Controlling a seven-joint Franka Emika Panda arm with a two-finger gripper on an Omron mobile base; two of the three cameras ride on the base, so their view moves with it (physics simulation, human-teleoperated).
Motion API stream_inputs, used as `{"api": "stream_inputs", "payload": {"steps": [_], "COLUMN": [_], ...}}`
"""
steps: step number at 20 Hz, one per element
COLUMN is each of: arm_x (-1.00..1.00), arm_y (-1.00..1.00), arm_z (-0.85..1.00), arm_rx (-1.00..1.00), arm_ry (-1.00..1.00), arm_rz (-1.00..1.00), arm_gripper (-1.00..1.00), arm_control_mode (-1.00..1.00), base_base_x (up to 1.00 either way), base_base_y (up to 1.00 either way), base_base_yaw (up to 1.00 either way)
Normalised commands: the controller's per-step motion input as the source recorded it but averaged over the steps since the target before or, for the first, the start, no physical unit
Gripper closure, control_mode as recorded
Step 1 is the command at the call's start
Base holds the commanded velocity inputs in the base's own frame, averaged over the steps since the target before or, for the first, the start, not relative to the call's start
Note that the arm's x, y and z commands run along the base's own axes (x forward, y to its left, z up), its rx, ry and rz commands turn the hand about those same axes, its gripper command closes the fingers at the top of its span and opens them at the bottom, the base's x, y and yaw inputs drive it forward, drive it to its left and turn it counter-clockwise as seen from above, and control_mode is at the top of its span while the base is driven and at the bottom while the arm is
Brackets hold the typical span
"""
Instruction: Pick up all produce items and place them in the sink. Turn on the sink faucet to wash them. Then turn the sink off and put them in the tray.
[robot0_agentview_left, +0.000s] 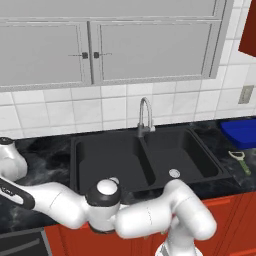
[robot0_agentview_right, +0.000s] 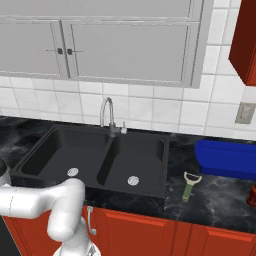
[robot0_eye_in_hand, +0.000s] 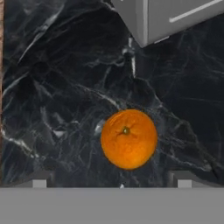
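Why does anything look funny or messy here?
Nothing stands out. The orange fruit sits whole on the dark counter, the sink basins hold nothing, and the peeler lies flat beside the blue tray.

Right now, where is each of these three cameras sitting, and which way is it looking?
Left base view: behind the arm's left, looking down over the sink and faucet; the white arm crosses below.
Right base view: behind its right, same sink, with the blue tray and peeler; the arm bends at lower left.
Hand view: looks down at the orange on dark counter, between the open gripper tips.
Both base views share sink, faucet, tray and peeler.
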Motion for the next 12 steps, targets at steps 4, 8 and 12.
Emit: {"api": "stream_inputs", "payload": {"steps": [4,8,12], "arm_x": [0.27,0.17,0.01], "arm_y": [0.26,0.39,0.35], "arm_z": [-0.23,-0.18,-0.14], "arm_rx": [0.0,0.0,0.0], "arm_ry": [0.0,0.0,0.0], "arm_rz": [0.01,0.01,0.02], "arm_gripper": [-1.0,-1.0,-1.0], "arm_control_mode": [-1.0,-1.0,-1.0], "base_base_x": [0.0,0.0,0.0], "base_base_y": [0.0,0.0,0.0], "base_base_yaw": [0.0,0.0,0.0]}}
